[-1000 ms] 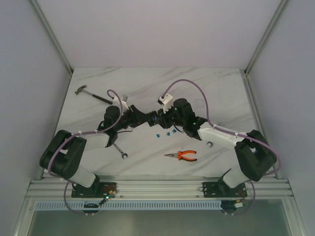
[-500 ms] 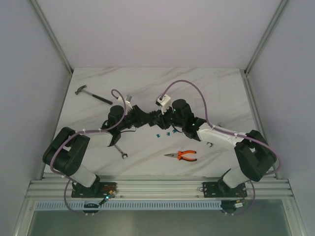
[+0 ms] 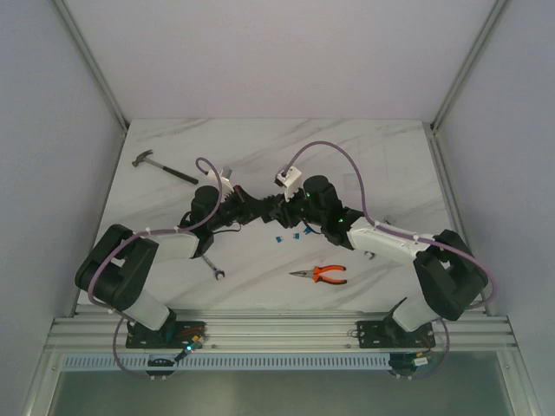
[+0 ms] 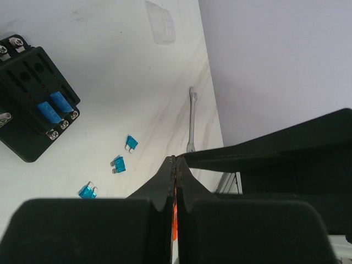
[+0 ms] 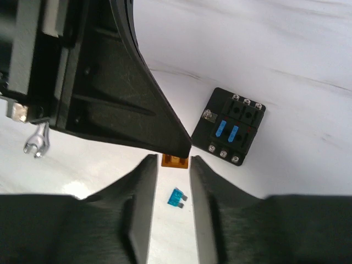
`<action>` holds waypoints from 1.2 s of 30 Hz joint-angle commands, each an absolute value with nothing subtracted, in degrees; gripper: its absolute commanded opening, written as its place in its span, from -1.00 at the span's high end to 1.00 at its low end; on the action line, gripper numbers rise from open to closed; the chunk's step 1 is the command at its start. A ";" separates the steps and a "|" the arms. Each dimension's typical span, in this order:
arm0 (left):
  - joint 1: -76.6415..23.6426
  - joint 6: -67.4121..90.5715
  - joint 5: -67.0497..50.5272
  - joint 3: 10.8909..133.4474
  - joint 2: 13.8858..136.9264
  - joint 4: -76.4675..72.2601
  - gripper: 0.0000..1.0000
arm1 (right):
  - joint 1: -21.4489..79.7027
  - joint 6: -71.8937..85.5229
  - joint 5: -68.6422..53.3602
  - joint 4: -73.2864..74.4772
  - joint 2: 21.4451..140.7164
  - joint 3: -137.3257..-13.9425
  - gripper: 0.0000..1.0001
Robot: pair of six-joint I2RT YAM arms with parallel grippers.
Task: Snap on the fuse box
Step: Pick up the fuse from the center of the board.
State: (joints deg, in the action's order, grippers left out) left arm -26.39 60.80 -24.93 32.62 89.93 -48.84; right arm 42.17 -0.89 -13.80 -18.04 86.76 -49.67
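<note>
Lying nearest the arm bases, orange-handled metal pliers (image 3: 323, 275) rest on the white marbled table (image 3: 381, 156). Beyond them the two arms meet tip to tip: the left gripper (image 4: 175, 165) is clenched on a small orange plastic fuse (image 5: 174, 161), which sits between the parted fingers of the right gripper (image 5: 172, 165). Just past them lies the square black plastic fuse box (image 5: 229, 126), flat on the table, two blue fuses in its slots.

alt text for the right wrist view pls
The left gripper, shut on a small orange fuse, meets the right gripper, whose open fingers flank that fuse. Behind on the white table lies the fuse box; a loose blue fuse lies below.
</note>
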 commanded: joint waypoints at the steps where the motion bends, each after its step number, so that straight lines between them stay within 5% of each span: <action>1: -26.99 61.61 -23.60 32.77 88.26 -50.63 1.00 | 42.85 0.53 -11.56 -22.48 83.04 -48.83 0.16; 10: -27.21 70.68 -16.00 26.51 84.52 -65.75 1.00 | 41.06 20.35 -10.23 -32.38 77.16 -44.60 -0.04; 22: -32.78 73.51 -1.17 22.62 74.87 -71.84 1.00 | 38.68 46.40 -16.67 -58.24 80.60 -36.51 0.16; 36: -33.90 77.04 -1.56 22.10 76.53 -77.07 1.00 | 37.21 53.28 -23.93 -74.73 84.90 -34.78 0.43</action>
